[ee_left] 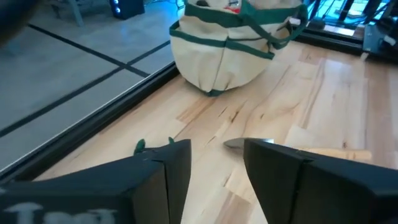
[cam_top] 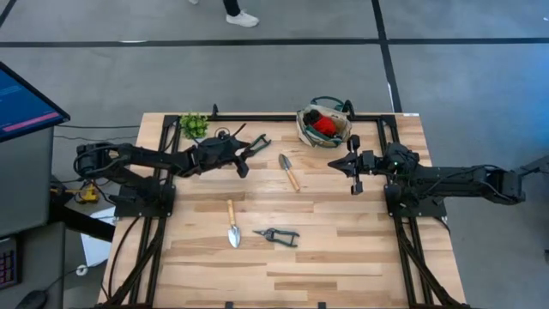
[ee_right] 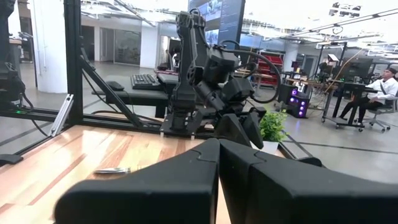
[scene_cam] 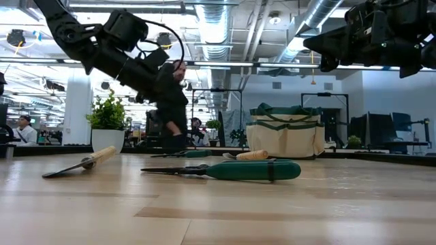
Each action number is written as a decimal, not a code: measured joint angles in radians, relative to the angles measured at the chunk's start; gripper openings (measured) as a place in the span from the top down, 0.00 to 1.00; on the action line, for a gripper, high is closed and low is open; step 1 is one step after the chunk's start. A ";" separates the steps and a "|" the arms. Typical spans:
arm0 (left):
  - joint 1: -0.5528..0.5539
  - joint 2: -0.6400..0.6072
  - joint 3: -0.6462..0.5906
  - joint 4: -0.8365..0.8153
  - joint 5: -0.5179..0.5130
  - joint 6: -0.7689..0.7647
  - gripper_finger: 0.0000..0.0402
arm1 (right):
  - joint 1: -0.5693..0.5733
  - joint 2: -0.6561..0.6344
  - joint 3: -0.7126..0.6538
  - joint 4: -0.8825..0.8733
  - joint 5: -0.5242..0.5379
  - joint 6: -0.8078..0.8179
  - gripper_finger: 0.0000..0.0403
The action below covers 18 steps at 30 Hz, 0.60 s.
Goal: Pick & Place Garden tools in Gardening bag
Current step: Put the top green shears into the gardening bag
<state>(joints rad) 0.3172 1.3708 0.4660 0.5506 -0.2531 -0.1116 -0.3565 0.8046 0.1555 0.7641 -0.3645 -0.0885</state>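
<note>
**Left arm lines up over the back pruners, bag waits at the back**

Going left to right in the high view, we find the small green potted plant at the table's back edge, then the left gripper raised in the air with its fingers spread and nothing between them. Just beside it lies a wooden-handled metal trowel; nearer the front lie a second wooden-handled trowel and the green-handled pruners. The round beige fabric bag with green trim sits at the back right, a red-and-black bundle already inside. The right gripper hovers near the bag, fingers pressed together — idle, we judge.

To do this step well, we should straddle the back pruners' handles across their width, descend squarely, and close near their balance point.

The left wrist view shows the pruners' handle tips showing beyond our spread fingers — alignment the overhead picture cannot confirm. The low view shows both grippers well above the tabletop.
</note>
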 joint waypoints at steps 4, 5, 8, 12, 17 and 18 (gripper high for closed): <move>-0.018 0.003 0.000 0.027 0.000 -0.005 0.66 | 0.000 0.000 0.000 0.001 0.000 0.000 1.00; -0.021 0.012 0.000 0.046 0.000 -0.005 0.66 | 0.000 0.000 0.000 0.001 0.000 0.000 1.00; -0.037 0.073 0.005 0.102 0.000 -0.047 0.66 | 0.000 0.000 0.000 0.005 0.000 0.000 1.00; -0.044 0.218 0.060 0.122 -0.001 -0.018 0.66 | 0.000 0.000 0.000 0.009 0.000 0.000 1.00; 0.017 0.351 0.171 0.117 0.046 -0.001 0.66 | 0.000 0.000 0.000 0.007 0.000 0.001 1.00; 0.029 0.368 0.187 0.109 0.062 -0.001 0.66 | 0.000 0.000 0.000 0.007 0.000 0.001 1.00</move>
<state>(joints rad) 0.3466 1.7393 0.6532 0.6600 -0.1910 -0.1127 -0.3565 0.8043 0.1555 0.7707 -0.3645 -0.0879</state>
